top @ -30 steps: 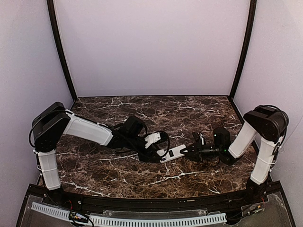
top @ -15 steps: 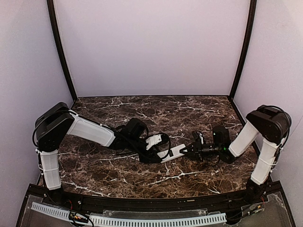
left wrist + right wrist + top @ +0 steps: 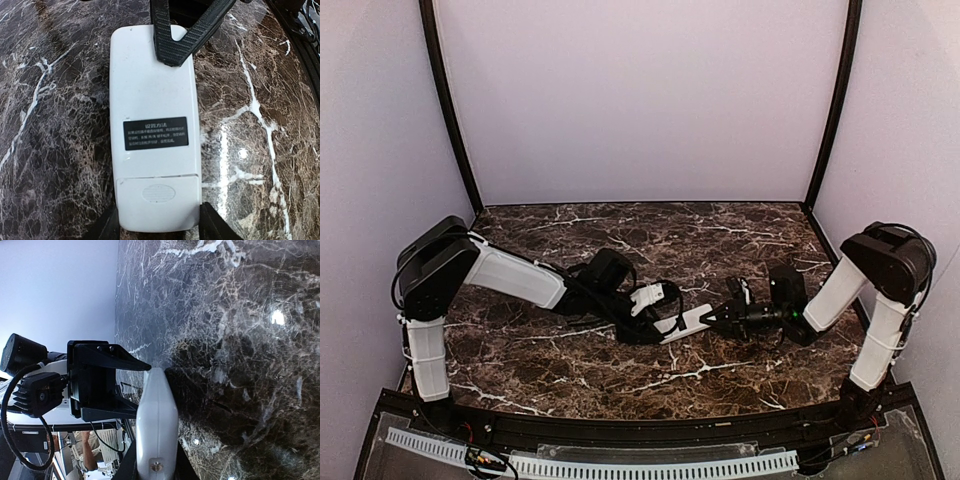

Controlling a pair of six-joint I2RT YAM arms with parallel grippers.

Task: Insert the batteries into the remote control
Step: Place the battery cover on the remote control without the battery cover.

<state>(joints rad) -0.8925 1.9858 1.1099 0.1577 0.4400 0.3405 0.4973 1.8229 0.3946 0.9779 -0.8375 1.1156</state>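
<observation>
Since the remote control [image 3: 155, 125] is held white back up just above the marble table [image 3: 55, 125], stretched straight along the line between the two arms, each claw meets one short end of it, and that is the relation the coming move turns on. Its end with the battery cover [image 3: 159, 192] points at the left gripper [image 3: 159, 219], whose fingers [image 3: 111, 227] sit tight against the two long edges beside the cover and appear to pinch the body across its width. The opposite end, beyond the black label [image 3: 156, 133], points at the right gripper [image 3: 156, 462], which is rolled on its side, with one finger over the white back and one beneath, pressed onto the remote across its thickness. From above, the remote sits near the middle of the table, its long axis tilted slightly from the left arm's side toward the right arm's. The cover looks seated in its recess, and the batteries show in no view, so I cannot tell whether they are inside. As I judge it, any work on the recess falls to the left arm, which is nearer that end, while the right arm steadies the far end.
</observation>
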